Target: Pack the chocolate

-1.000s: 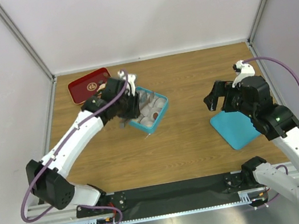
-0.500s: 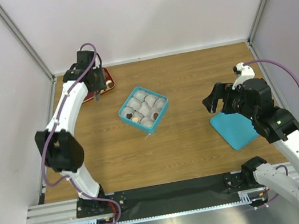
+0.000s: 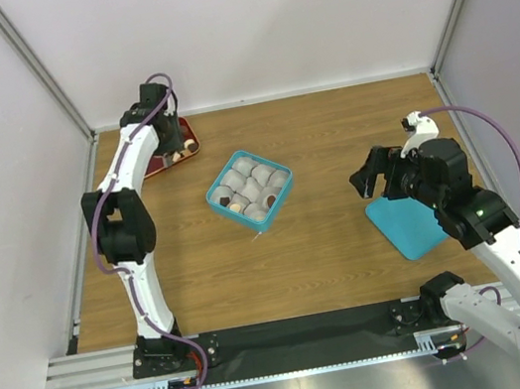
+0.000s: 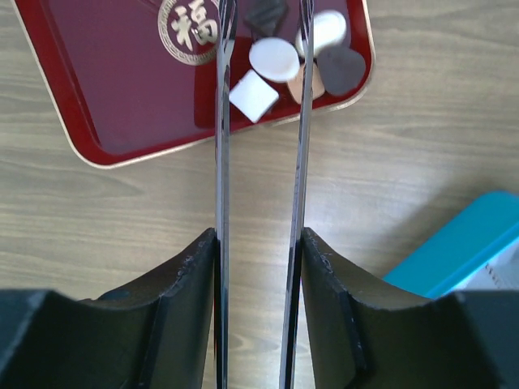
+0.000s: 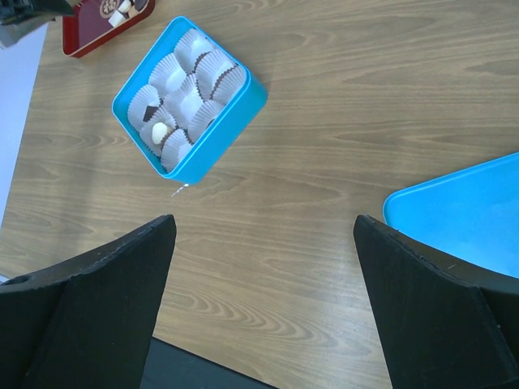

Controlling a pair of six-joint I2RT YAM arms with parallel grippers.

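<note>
Chocolate pieces (image 4: 274, 58) lie on red tray (image 4: 105, 89) marked with gold 福.

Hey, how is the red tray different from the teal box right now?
The red tray is shallow with a gold emblem; the teal box is deeper and plain. Chocolate lies loose on the tray but sits in paper cups in the box. Both rest on the table.

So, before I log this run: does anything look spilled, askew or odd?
Nothing looks spilled or damaged. The teal box sits turned diagonally to the table edges, with its lid lying apart on the right.
</note>
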